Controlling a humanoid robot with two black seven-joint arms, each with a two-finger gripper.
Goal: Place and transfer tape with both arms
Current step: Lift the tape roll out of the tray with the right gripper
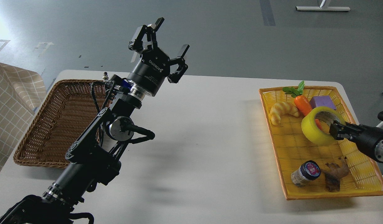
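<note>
Tape (315, 132) is held tilted on edge above the yellow basket (280, 155) at the table's (210, 140) right side, its hole and short axis facing up toward the camera, looks like the pickup step. Right end effector (334, 130) is pinching the roll's right wall, one finger inside the core, while the left end effector (158, 46) is hanging spread wide and empty over by the brown wicker basket (54, 124). Next it's probably needing a clean lift clear of the carrot (303, 105) and a carry toward the middle for a handoff.

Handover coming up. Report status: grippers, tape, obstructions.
Left gripper open, raised, empty. Right gripper shut on the tape, tilted above the yellow tray. Table between arms shows nothing in the way.
</note>
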